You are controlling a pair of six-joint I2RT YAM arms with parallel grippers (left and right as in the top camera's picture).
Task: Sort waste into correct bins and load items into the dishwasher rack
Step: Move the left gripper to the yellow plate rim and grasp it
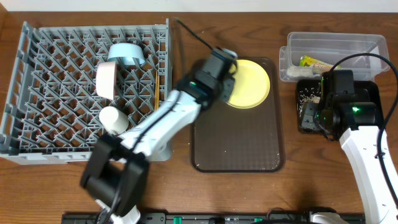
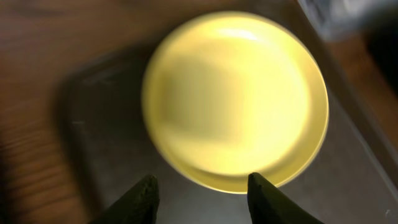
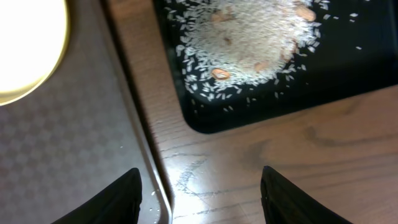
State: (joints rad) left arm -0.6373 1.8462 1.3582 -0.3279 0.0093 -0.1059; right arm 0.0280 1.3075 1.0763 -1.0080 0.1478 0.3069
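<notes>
As the yellow plate (image 2: 235,102) lies just ahead of my open, empty left gripper (image 2: 202,198), at the far right corner of the brown tray (image 1: 236,143), I judge this arm the nearer.

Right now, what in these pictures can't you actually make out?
- Yellow plate: smeared by blur in the left wrist view; overhead, the left arm covers its left edge.
- Black tray: overhead, the right arm hides most of it; the right wrist view cuts it off at the top.
- Snack wrapper: overhead only, too small to read any print.
- Left hand: overhead, its fingers are lost under the arm.
</notes>
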